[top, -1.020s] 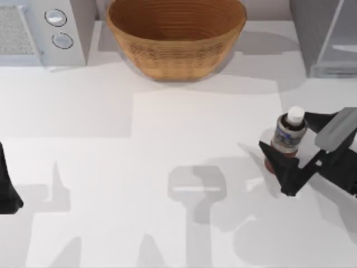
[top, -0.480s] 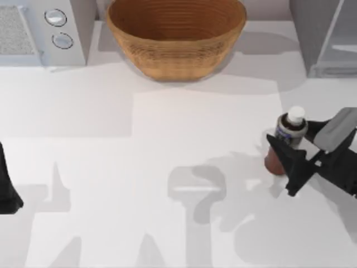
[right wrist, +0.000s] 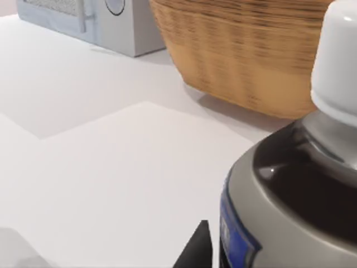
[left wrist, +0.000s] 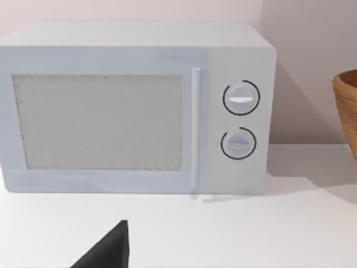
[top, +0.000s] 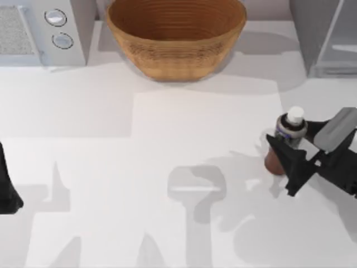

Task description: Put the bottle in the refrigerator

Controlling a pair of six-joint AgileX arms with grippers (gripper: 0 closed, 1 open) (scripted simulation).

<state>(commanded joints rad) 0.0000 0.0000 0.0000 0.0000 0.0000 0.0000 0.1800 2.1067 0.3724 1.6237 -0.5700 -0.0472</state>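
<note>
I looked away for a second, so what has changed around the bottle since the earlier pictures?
The right claw closed in around the bottle, its fingers now along both sides of it. The bottle stands upright on the table in nearly the same spot. The left claw, the basket, the microwave and the refrigerator stayed put.

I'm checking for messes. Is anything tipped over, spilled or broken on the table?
Nothing stands out. The bottle stands upright with its white cap on, between the right gripper's fingers. The basket, microwave and refrigerator sit upright at the back. No spills. The left gripper is parked at the left edge.
</note>
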